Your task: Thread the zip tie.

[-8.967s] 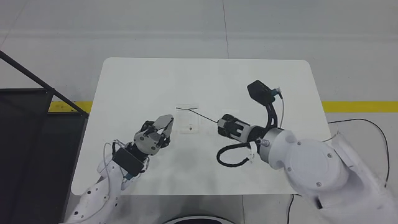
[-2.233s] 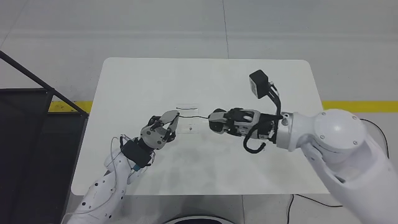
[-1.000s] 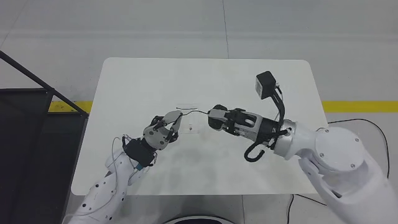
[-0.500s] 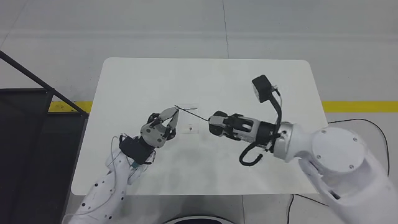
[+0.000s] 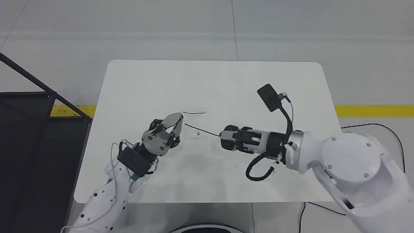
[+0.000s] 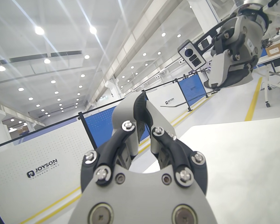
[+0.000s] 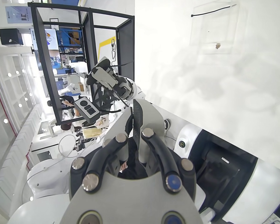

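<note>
Top view.
Clerk: Where is the zip tie?
Inspector: The zip tie (image 5: 204, 129) shows as a thin black line over the white table (image 5: 259, 84), near the middle, running between the two grippers. The right gripper (image 5: 224, 134) pinches its right end. Its left end is free, just short of the fingers of the left gripper (image 5: 179, 124). Just beyond it, on the far side, a spare zip tie (image 5: 195, 111) lies along the far edge of a clear plastic piece (image 5: 197, 120) resting on the table.

Left wrist view.
Clerk: How do the left gripper's fingers stand?
Inspector: The left gripper (image 6: 142, 96) has its fingers pressed together at the tips. The tie is not clamped between them. The right gripper (image 6: 211, 86) stands farther off to the right, above the table (image 6: 235, 155).

Right wrist view.
Clerk: And the right gripper?
Inspector: The right gripper (image 7: 133, 109) has its fingers pressed together. The tie is too thin to make out between them from here. On the table (image 7: 172, 82) sits the clear plastic piece (image 7: 212, 38), with the spare zip tie (image 7: 210, 12) lying along one edge and touching it. A small brown fleck (image 7: 217, 45) lies on the piece, apart from the spare tie.
</note>
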